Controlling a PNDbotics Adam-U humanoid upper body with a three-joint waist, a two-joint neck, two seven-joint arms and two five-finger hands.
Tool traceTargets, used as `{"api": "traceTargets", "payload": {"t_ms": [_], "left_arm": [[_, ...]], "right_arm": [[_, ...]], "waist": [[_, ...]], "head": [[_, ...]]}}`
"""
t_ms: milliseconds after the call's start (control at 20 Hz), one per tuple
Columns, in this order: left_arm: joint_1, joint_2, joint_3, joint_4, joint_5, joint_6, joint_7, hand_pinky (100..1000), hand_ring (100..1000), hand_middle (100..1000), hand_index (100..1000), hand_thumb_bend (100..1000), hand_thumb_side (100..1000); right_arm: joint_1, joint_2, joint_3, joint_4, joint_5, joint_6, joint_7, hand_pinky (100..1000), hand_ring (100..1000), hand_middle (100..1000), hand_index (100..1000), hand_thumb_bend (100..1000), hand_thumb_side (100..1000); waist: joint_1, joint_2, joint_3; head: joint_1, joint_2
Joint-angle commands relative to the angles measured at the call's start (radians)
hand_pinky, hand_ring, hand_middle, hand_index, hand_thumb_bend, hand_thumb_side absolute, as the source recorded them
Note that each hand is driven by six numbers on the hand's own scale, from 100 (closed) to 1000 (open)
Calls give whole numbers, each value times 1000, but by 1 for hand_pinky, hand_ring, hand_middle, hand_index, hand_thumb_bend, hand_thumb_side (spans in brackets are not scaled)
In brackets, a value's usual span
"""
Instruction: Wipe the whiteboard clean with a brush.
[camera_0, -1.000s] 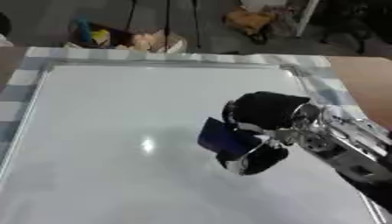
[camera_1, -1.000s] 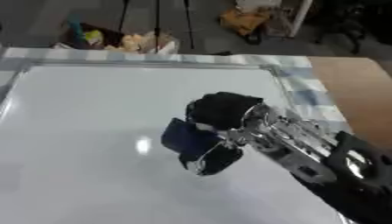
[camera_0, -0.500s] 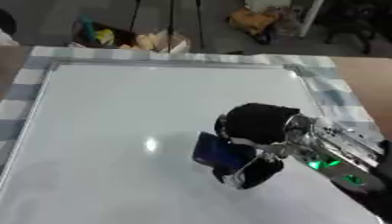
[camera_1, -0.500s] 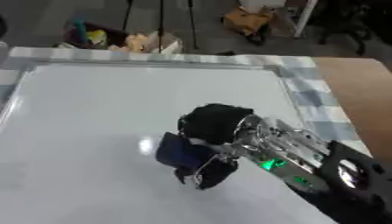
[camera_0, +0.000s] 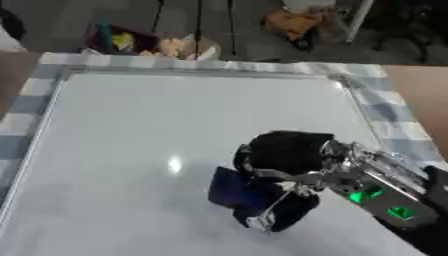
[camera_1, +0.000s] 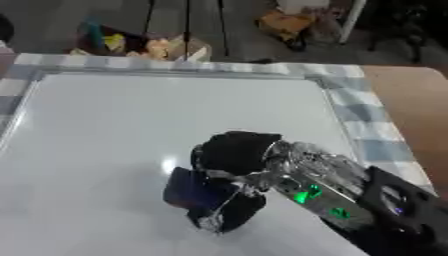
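1. White, glossy whiteboard (camera_0: 157, 125) fills most of the view and lies flat on a counter (camera_0: 420, 85) with a checked cloth under its edges. It spreads away from the right hand (camera_0: 284, 172) on every side but the near right. Judged rigid and slick: the brush should glide, and the board may creep if pushed sideways. No marks readable on it.
2. Right hand enters from the lower right, dark fingers and thumb curled round the brush and holding it above the board, toward the near middle. Left hand shows in neither view.
3. Dark blue brush (camera_0: 234, 189), a small block, sticks out of the hand on its left side, face clear of the board. Judged light, with a soft wiping face and a stiffer back; best held across the back, as now, so the face stays flat.
4. View difference: the right eye view shows more of the forearm and its green lights (camera_1: 308, 194); the left eye view shows more board to the hand's left.
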Motion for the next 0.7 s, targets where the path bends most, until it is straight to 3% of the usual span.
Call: {"api": "traceTargets", "payload": {"t_ms": [50,250,500,700], "left_arm": [[-12,-1,-4,-18,1,-2,0,369,718,563,609,100,933],[-11,-2,-4,-18,0,-1,-2,368,718,563,608,100,934],[-11,-3,-5,-18,0,-2,-4,368,718,563,608,100,935],[-10,-2,-5,-18,1,-1,-4,368,718,563,608,100,935]], "right_arm": [[-8,-8,-3,-21,-4,-6,-9,473,547,238,409,100,573],[-2,-11,2,-21,5,-19,3,485,560,253,415,100,574],[5,-15,-1,-21,11,27,40,510,584,303,438,100,579],[7,-24,-2,-21,8,26,94,563,629,433,500,100,589]], "waist": [[6,-19,1],[5,-18,3],[6,-17,4],[5,-19,3]], "head": [[0,-8],[-2,-7],[-4,-6],[-5,-6]]}}
